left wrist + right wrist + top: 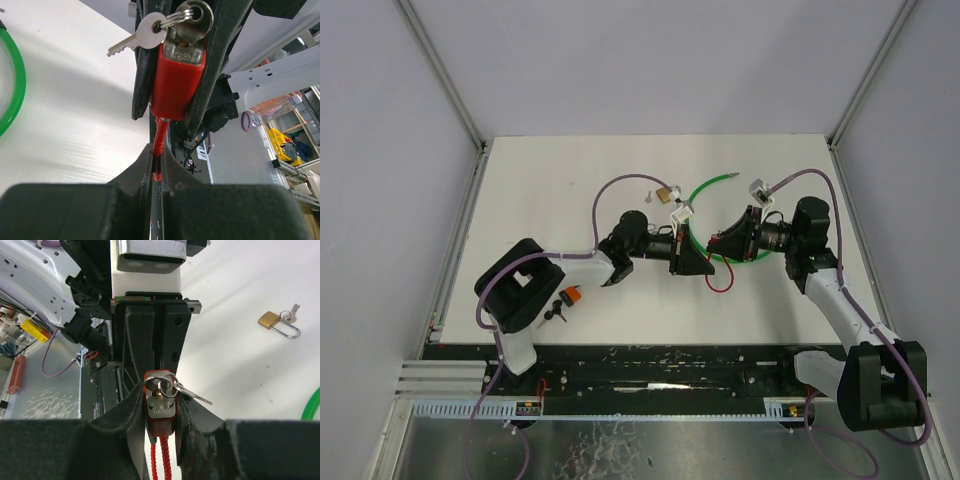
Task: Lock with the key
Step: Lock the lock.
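Top external view: a white table [550, 200] is seen from above, with the left arm [530, 290] and the right arm [840, 300] reaching inward until their tips nearly meet at its middle, where the dark fingers hide what lies between them. A green cable loop [19, 82] is laid on the table beside that meeting point; it is cut off at the left edge of the left wrist view and at the right edge of the right wrist view. The left gripper [156, 150] is seen pressed together, pinching a red cable [158, 142] just below the lock body; the rest of the cable hangs in a loop past its fingers. The right gripper [160, 400] is clamped on the red lock [175, 85], which is held off the table between its pads, keyhole end toward the right wrist camera. The lettering on that end is too blurred to be read. A brass padlock [270, 319] is seen lying well apart on the table, its own small keys beside it. A key [159, 392] is seated in the red lock's keyhole, its blade hidden inside, and a spare key [131, 41] hangs from the same ring. Whether the key has been turned cannot be told. Some small dark items [560, 305] by the left arm's base cannot be made out.
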Robot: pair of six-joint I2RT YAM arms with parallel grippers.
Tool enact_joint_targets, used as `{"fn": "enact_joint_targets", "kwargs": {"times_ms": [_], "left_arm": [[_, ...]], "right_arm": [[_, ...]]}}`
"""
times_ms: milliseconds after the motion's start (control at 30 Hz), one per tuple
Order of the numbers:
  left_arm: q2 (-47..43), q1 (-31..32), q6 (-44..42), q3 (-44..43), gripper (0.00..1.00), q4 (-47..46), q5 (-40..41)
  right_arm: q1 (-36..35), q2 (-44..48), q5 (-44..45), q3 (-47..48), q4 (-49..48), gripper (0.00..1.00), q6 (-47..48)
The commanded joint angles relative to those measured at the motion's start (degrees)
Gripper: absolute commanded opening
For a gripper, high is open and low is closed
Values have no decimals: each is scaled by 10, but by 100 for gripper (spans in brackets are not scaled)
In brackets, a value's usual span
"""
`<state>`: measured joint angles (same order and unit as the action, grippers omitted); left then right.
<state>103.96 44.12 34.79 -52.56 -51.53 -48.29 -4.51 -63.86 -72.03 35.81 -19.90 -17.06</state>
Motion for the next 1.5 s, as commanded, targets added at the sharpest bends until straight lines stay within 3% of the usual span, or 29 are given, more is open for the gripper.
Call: {"fn": "enact_joint_targets", "kwargs": {"times_ms": [0, 200, 333, 500, 733, 1000, 1300, 1467], "left_arm": [[-10, -10, 39, 1, 0, -163, -5], [-17, -10, 21, 1, 0, -158, 9], [-34, -8, -40, -3, 0, -88, 67], [-53, -9, -92, 1, 0, -67, 127], [-43, -9, -61, 19, 0, -192, 49], [-62, -5, -137, 32, 0, -85, 140], [-56, 20, -174, 45, 0, -59, 176], [-56, 20, -178, 44, 0, -48, 179]], "right_arm": [[-21, 10, 3, -15, -9, 0, 30], [-31, -2, 4, -30, -52, 0, -1], [-34, -3, -5, -35, -73, 0, -14], [-34, 2, -17, -38, -98, 0, -33], [-34, 7, -1, -29, -42, 0, 17], [-34, 6, 58, 4, 79, 0, 140], [9, 47, 46, 33, 153, 45, 201], [36, 74, 31, 37, 166, 75, 208]]}}
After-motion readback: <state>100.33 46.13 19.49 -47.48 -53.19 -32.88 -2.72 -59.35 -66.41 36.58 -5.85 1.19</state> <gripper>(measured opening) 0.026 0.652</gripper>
